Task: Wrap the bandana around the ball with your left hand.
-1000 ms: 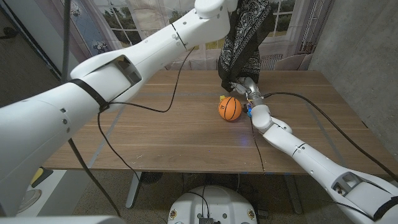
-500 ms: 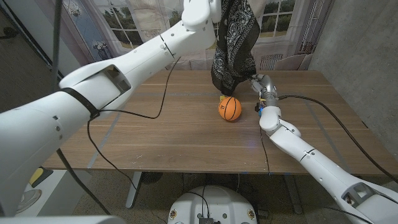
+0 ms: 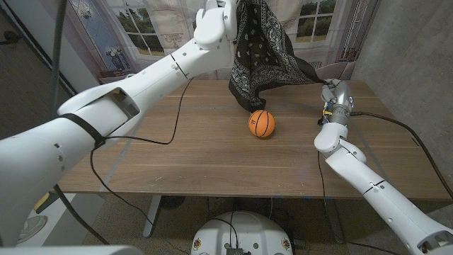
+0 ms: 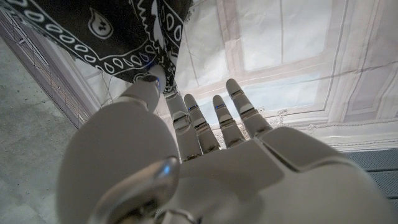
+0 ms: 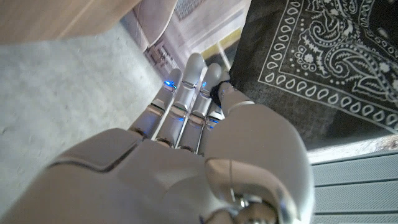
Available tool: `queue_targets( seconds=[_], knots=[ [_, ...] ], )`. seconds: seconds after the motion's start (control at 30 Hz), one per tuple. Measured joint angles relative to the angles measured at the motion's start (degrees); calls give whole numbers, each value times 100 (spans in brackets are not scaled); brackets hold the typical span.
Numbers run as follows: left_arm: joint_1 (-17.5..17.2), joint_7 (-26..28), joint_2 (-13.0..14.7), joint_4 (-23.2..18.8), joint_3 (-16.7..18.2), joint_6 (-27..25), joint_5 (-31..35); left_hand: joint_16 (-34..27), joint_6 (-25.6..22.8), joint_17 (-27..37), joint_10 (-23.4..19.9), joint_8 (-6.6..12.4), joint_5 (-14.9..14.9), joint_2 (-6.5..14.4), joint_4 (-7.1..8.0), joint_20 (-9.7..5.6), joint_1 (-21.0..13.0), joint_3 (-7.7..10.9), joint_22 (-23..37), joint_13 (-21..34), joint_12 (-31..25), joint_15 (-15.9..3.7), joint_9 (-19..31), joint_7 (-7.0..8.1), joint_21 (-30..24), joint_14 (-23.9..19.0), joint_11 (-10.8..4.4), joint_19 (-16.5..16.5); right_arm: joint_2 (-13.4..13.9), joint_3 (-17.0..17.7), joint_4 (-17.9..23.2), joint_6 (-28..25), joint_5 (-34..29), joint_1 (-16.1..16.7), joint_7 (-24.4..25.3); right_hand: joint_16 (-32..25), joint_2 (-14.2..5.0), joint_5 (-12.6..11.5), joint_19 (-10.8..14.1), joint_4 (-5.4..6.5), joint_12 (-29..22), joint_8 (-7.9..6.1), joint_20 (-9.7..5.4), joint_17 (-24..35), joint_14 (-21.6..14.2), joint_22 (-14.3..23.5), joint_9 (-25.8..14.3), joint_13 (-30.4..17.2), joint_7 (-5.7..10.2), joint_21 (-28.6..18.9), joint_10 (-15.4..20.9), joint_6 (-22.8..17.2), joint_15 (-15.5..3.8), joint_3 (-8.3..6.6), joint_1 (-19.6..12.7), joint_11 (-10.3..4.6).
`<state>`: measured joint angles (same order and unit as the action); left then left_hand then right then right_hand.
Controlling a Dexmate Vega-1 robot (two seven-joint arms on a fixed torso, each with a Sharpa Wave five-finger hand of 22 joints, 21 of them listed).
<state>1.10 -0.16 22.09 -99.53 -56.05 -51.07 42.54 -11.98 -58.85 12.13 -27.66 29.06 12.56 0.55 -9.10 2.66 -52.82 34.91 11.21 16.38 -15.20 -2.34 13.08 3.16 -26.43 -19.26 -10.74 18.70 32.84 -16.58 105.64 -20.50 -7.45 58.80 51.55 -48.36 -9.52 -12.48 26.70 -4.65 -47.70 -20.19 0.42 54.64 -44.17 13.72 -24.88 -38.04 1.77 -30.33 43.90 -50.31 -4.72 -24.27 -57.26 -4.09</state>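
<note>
A small orange basketball [image 3: 262, 123] sits on the wooden table [image 3: 177, 156], right of centre. High above it my left hand [image 3: 216, 18] pinches the top of a black bandana [image 3: 262, 53] with white paisley print. In the left wrist view the thumb and one finger of the left hand [image 4: 205, 155] pinch the bandana [image 4: 124, 31] while the other fingers reach straight out. The cloth hangs down just behind the ball and stretches right to my right hand [image 3: 334, 92]. In the right wrist view the right hand [image 5: 199, 143] grips a corner of the bandana [image 5: 311, 56].
Black cables [image 3: 180, 113] trail from both arms across the table. A curtained window [image 3: 141, 28] stands behind the table and a grey wall [image 3: 410, 49] on the right. A pale chair back [image 3: 338, 69] shows past the far edge.
My right hand has moved right and away from the ball, pulling its corner of the bandana out sideways. The left hand has shifted left and lower, so the cloth spreads wider.
</note>
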Motion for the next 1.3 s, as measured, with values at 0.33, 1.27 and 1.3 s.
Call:
queue_targets(
  seconds=[0.33, 1.27, 1.3],
  knots=[
    [-383, 165, 139, 27, 348, 145, -238, 0, 24, 0, 0, 0, -28, 12, 0, -23, 17, 0, 0, 0, 0, 6, 0, 24, 0, 56, 0, -23, 68, 567, 570, -505, -341, 348, 495, 0, 0, -11, -67, 79, -128, 0, -20, 150, 10, -15, -175, -211, 59, -43, -43, 60, -11, -31, 0, -42],
    [-1460, 130, 936, -1191, 857, -160, -661, 0, -2, -16, -1, 513, -145, 33, -77, 0, -7, -115, 13, -2, 39, -12, 2, -1, -35, 73, 0, -62, 95, 1511, 1206, -389, -490, 1003, 408, 73, 0, -49, -95, 113, -128, 0, -49, 282, 40, -42, -372, -166, 111, -176, -73, 111, 20, -63, 0, -72],
    [-1500, 91, 969, -1250, 871, -189, -704, 0, -2, -16, -1, 514, -145, 33, -77, 0, -7, -115, 13, -2, 39, -12, 2, -1, -35, 73, 0, -62, 121, 1563, 1273, -373, -499, 1100, 367, 103, 0, -49, -111, 113, -128, 0, -33, 282, 40, -56, -372, -166, 111, -176, -78, 111, 20, -63, 0, -77]
  ],
)
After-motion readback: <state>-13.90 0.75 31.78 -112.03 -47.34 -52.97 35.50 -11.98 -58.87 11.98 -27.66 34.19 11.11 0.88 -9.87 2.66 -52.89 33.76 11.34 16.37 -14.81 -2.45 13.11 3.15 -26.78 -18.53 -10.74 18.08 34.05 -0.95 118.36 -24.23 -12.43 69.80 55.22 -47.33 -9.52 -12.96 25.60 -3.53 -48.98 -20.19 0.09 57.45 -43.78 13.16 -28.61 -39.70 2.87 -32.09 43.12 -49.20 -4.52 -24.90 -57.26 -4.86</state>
